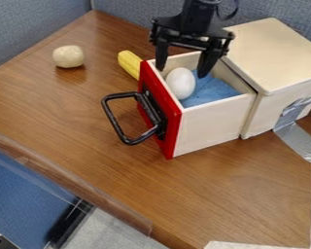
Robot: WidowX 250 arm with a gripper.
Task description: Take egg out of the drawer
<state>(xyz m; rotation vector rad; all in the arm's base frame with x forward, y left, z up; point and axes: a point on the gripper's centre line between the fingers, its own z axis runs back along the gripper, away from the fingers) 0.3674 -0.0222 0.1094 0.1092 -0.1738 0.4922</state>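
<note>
The gripper (181, 70) hangs over the back part of the pulled-out drawer, its two fingers spread apart and pointing down with nothing held between them. A white egg (181, 83) lies inside the drawer (213, 121), close to the red front panel, on or against a blue cloth (209, 91). The egg is just below and in front of the fingertips in the camera view; whether they touch it I cannot tell. The drawer's black handle (112, 119) sticks out to the left. The wooden cabinet (271, 53) stands at the right, behind the drawer.
Behind the red front lies a yellow corn-like object (129, 64). A pale round object (68, 57) sits at the back left of the table (74, 107). Silver tape (294, 131) runs from the cabinet to the table. Grey-blue partitions (38, 24) border the back.
</note>
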